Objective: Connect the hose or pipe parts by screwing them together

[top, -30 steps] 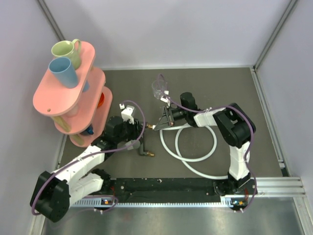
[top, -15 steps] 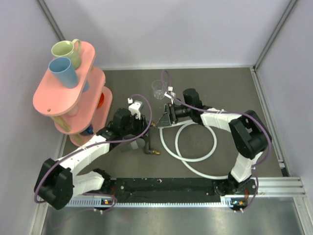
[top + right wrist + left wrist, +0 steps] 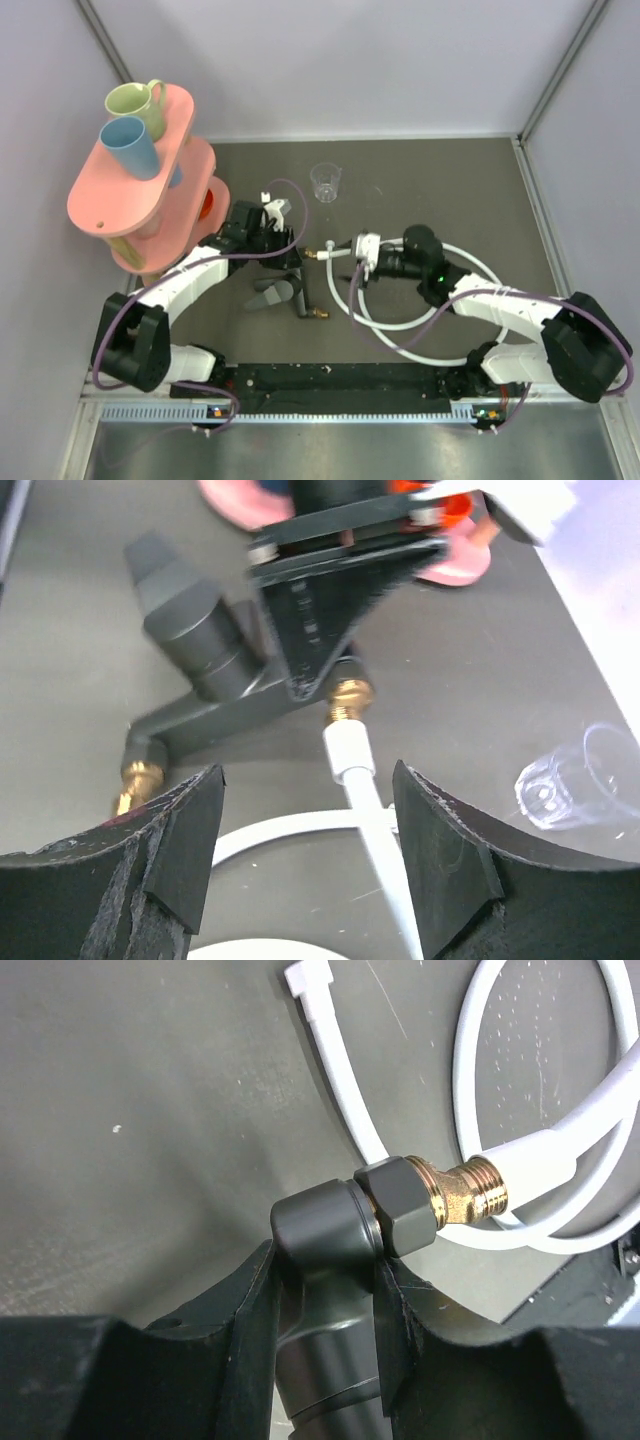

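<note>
White hose (image 3: 338, 1060), black fitting (image 3: 320, 1228) (brass tips (image 3: 466, 1186))

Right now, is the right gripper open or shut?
Open: the right gripper has its fingers spread clear of the white hose.

Top cam's fixed high up behind the arm bases, looking down on the whole table (image 3: 450, 180) from well back. Left wrist cam looks out along the left gripper (image 3: 322, 1260), super close on the black T-shaped fitting (image 3: 320, 1222), with the white hose (image 3: 336, 1060) behind it. Right wrist cam sits low over the right gripper (image 3: 305, 780), facing the left arm — a bit further off. All three views share the fitting and the hose end.
</note>
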Robot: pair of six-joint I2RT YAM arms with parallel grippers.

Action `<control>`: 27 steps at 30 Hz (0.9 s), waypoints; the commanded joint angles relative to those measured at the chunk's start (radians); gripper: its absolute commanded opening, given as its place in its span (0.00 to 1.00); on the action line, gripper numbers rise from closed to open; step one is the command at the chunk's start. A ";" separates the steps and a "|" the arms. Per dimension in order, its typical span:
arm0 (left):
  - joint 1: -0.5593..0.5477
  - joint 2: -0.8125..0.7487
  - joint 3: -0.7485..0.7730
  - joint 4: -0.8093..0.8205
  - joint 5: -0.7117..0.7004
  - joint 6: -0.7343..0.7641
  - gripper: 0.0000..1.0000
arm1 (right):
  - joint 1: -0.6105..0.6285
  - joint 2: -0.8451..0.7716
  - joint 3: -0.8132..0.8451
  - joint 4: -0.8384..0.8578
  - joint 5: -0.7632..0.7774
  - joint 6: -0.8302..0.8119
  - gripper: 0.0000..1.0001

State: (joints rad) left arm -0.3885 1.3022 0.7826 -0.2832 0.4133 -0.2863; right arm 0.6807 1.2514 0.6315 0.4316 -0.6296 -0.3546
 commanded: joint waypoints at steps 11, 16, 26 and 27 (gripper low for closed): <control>0.033 0.146 0.241 -0.208 0.301 0.047 0.00 | 0.244 0.060 -0.086 0.130 0.349 -0.805 0.63; 0.033 0.160 0.250 -0.217 0.327 0.056 0.00 | 0.255 0.111 -0.039 0.070 0.383 -0.892 0.52; 0.033 0.183 0.268 -0.243 0.351 0.076 0.00 | 0.258 0.171 -0.013 0.081 0.383 -0.955 0.45; 0.033 0.183 0.267 -0.243 0.358 0.079 0.00 | 0.258 0.171 -0.013 0.082 0.372 -0.952 0.40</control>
State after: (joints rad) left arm -0.3569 1.4998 0.9821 -0.5354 0.6270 -0.2085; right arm 0.9230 1.4147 0.5724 0.4858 -0.2352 -1.2823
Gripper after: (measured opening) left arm 0.413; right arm 0.455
